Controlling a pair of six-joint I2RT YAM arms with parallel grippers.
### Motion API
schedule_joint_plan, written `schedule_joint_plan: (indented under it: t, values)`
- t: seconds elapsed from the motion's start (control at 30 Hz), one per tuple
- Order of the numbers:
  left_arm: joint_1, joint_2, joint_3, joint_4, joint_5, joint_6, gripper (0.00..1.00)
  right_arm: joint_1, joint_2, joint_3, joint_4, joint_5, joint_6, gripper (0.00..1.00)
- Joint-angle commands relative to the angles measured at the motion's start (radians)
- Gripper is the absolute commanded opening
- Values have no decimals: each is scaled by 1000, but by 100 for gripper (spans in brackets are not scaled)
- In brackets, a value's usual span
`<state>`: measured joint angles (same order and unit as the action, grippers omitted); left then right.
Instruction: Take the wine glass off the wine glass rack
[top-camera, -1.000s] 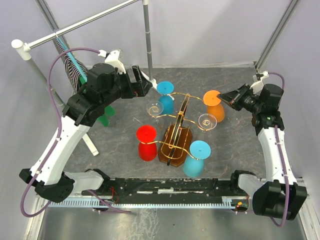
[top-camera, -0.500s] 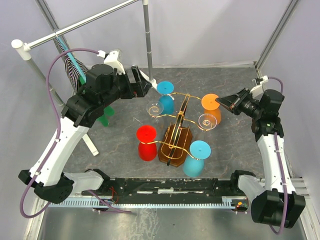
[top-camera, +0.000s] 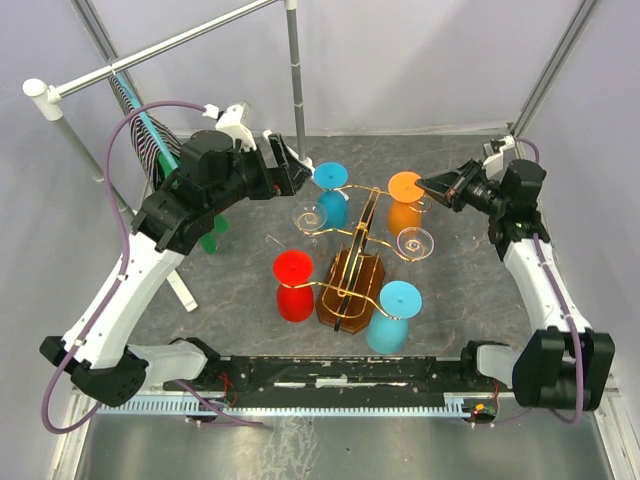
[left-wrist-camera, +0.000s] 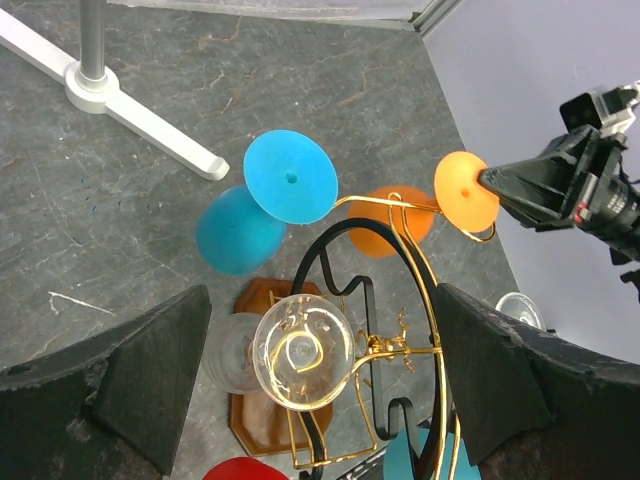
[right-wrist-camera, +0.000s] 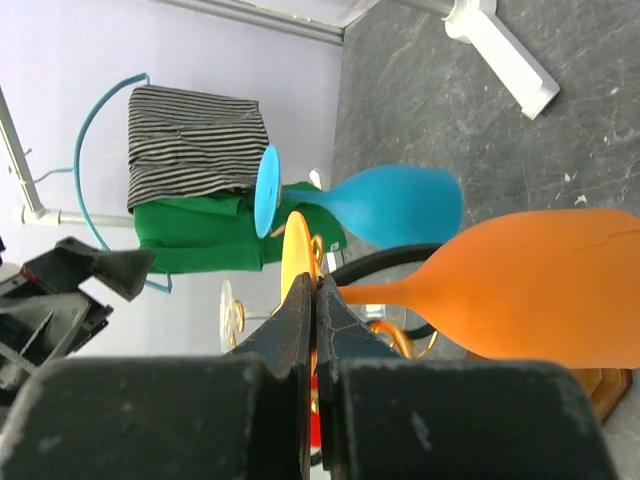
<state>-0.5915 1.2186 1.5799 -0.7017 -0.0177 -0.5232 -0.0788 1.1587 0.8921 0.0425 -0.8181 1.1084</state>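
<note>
Orange wine glass (right-wrist-camera: 540, 280) could slip
Right gripper (right-wrist-camera: 312, 287) pinches only its thin foot rim, beside the wine glass rack (top-camera: 352, 270) wires; left gripper (left-wrist-camera: 322, 340) stands spread wide.

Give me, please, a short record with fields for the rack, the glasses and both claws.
rack: gold wire wine glass rack on wooden base
glasses on it: orange wine glass, blue glass, red glass, light blue glass, two clear glasses, all upside down
left claw: open, empty, facing a clear glass
right claw: shut on the orange wine glass's foot
status: orange wine glass apparently not yet off the rack
</note>
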Motion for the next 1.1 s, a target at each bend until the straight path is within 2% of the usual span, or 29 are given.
schedule_joint_plan:
  t: [0.0, 0.07, 0.2, 0.37, 0.5, 0.57, 0.7, 0.8, 1.07]
  values:
    - [-5, -26, 11, 64, 21, -31, 99, 5, 56, 111, 121, 45, 9, 1]
    - [-6, -35, 10, 60, 5, -25, 99, 7, 76, 159, 63, 88, -55, 1]
    - [-5, -44, 13, 50, -6, -16, 99, 6, 144, 344, -157, 219, -257, 1]
    - [-5, -48, 4, 47, -12, -11, 99, 11, 344, 657, -450, 419, -516, 1]
    - [-5, -48, -2, 46, -10, 0, 99, 85, 578, 996, -800, 766, -789, 1]
    - [-5, -52, -6, 47, -23, 8, 99, 135, 671, 1115, -869, 957, -888, 1]
    - [-6, -58, 6, 27, -35, 23, 99, 202, 821, 1194, -876, 1287, -1066, 1]
    - [-5, -69, 2, 14, -57, 31, 99, 219, 913, 1226, -852, 1476, -1159, 1]
    - [-5, -63, -45, 37, -27, 33, 99, 281, 1113, 1284, -588, 1874, -1481, 1]
